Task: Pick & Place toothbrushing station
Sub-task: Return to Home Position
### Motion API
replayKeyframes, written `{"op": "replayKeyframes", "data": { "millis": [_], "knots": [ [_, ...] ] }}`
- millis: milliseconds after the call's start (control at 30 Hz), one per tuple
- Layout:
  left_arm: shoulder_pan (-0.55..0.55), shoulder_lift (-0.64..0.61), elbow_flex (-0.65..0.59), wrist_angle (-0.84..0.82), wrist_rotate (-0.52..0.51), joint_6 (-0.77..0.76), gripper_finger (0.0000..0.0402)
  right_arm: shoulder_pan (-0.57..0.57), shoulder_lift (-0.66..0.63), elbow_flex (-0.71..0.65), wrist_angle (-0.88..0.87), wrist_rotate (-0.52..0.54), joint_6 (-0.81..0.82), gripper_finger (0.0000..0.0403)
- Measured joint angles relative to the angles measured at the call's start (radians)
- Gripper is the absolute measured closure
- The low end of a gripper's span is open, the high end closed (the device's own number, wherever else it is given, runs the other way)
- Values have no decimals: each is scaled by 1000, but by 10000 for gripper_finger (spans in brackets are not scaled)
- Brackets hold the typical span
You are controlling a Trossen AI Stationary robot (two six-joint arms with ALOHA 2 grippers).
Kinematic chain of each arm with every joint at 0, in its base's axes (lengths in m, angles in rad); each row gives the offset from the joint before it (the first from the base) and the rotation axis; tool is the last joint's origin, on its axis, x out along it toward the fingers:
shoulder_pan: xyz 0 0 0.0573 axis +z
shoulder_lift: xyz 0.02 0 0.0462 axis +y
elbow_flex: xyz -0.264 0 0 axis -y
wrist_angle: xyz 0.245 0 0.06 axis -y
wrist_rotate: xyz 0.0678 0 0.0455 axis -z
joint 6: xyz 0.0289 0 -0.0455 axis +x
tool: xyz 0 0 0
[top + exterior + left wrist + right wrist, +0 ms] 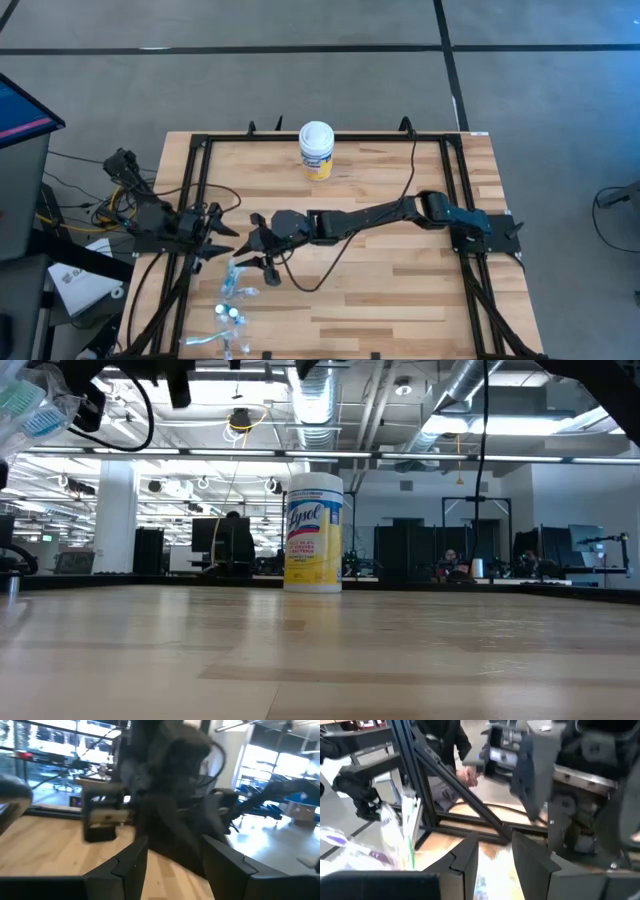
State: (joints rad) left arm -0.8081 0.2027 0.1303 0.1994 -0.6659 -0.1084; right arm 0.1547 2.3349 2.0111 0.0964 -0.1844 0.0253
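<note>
- The right gripper [255,258] reaches across the table [400,300] into its left half and hangs just beside the transparent organizer [236,292]. Its fingers [465,860] stand apart with nothing between them, so it carries nothing.
- The toothbrushes [230,318] lie in the organizer, near the front-left edge of the table. I cannot count them from above.
- My judgement is that the placing is finished. The step in hand is only to bring the right arm back to its base on the right side.
- To do this well, I would first raise the gripper straight up and only then pull it back. In this way the 2 fingers do not catch the rim of the organizer or a brush handle.
- The left gripper [218,240] is moving at the left edge of the table, near the right gripper. Its fingers [127,870] are also apart and hold nothing. The right arm should move away from it and not swing sideways toward it.
- A black cable [318,287] loops in the air beneath the right arm. The forearm should stay high enough that it does not drag this cable against the organizer.
- The wipes canister [316,150] stands upright at the back of the table, well apart from the arm. A straight way home should not come near it.
- A slow start is safer, because the organizer looks light and could tip easily.
</note>
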Motion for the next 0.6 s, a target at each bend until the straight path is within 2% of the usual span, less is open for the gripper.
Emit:
{"op": "replayKeyframes", "data": {
  "millis": [333, 600],
  "knots": [
    [94, -106, 0, -3, 0, 55, 225, -9, -57, 0, -93, 11, -27, 292],
    [153, -202, 3, -97, -25, 50, 225, -27, -88, 2, -141, 10, -37, 292]
  ]
}}
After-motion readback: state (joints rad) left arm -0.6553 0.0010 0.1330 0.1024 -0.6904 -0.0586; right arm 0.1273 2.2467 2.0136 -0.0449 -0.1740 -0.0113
